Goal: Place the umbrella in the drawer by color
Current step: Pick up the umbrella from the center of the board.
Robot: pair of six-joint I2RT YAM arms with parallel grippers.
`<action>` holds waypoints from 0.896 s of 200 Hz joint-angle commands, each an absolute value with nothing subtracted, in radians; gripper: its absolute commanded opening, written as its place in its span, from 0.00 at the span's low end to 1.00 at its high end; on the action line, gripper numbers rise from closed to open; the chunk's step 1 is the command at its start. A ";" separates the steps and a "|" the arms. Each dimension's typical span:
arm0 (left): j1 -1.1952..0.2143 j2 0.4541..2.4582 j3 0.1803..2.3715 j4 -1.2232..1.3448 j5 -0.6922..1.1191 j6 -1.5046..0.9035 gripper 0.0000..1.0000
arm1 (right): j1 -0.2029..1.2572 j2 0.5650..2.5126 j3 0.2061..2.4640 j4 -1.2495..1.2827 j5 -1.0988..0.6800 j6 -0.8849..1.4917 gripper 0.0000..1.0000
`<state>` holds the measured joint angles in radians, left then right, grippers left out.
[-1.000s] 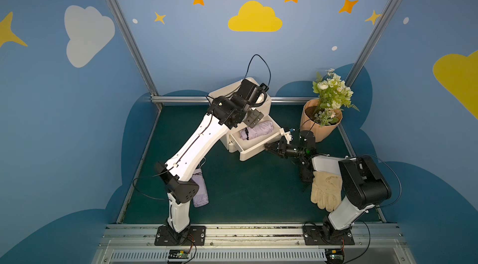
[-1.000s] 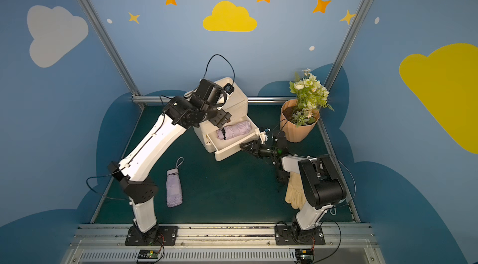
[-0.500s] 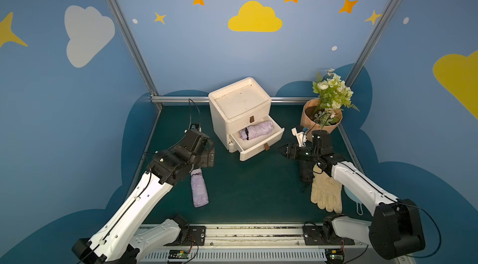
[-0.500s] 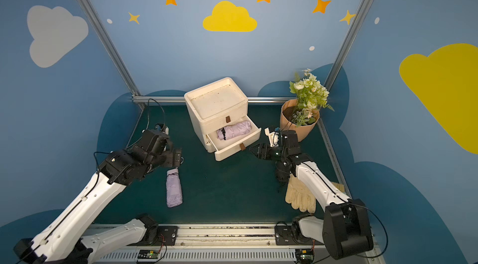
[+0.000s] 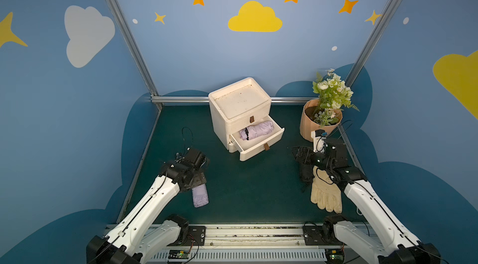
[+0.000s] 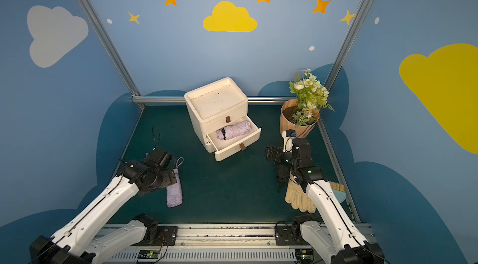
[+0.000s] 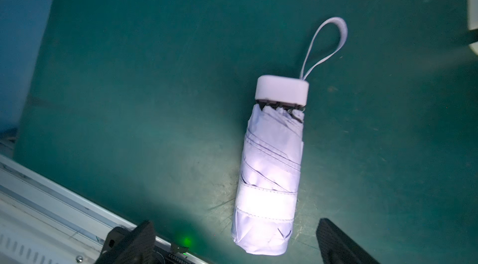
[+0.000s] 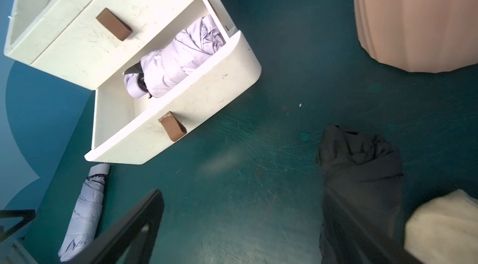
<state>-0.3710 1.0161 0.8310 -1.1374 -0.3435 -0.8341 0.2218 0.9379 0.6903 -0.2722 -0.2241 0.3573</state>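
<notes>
My left hand (image 7: 234, 226) hangs wide open, empty, over the lilac umbrella (image 7: 271, 172) on the bench (image 7: 129, 94); my right hand (image 8: 243, 198) gapes empty too. A second lilac umbrella (image 5: 256, 130) lies in the open lower drawer (image 5: 258, 147).

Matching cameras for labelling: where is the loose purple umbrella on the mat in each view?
In a top view: umbrella, front left.
In a top view: same place, strap showing.
Left wrist: centre.
Right wrist: just past the open drawer's corner.
Shared landmark: mat.
</notes>
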 commanded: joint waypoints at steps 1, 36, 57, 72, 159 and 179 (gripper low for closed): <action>-0.337 1.081 0.799 -1.095 -0.244 -0.865 1.00 | 0.209 0.928 0.678 -0.301 -0.194 0.340 0.98; -0.330 1.169 0.745 -0.989 -0.195 -0.834 1.00 | 0.206 0.952 0.678 -0.299 -0.217 0.352 0.98; -0.323 1.203 0.727 -0.897 -0.160 -0.807 1.00 | 0.206 0.961 0.678 -0.288 -0.228 0.360 0.98; -0.318 1.238 0.724 -0.857 -0.132 -0.798 1.00 | 0.204 0.964 0.678 -0.290 -0.230 0.365 0.98; -0.297 1.466 0.724 -0.755 -0.066 -0.709 0.77 | 0.201 0.966 0.679 -0.293 -0.225 0.367 0.98; -0.298 1.479 0.723 -0.757 -0.074 -0.703 0.69 | 0.199 0.966 0.678 -0.293 -0.224 0.367 0.98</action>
<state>-0.2993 1.4498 0.7254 -0.7647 -0.0662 -0.7273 0.2043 0.9627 0.6876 -0.2775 -0.2245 0.3622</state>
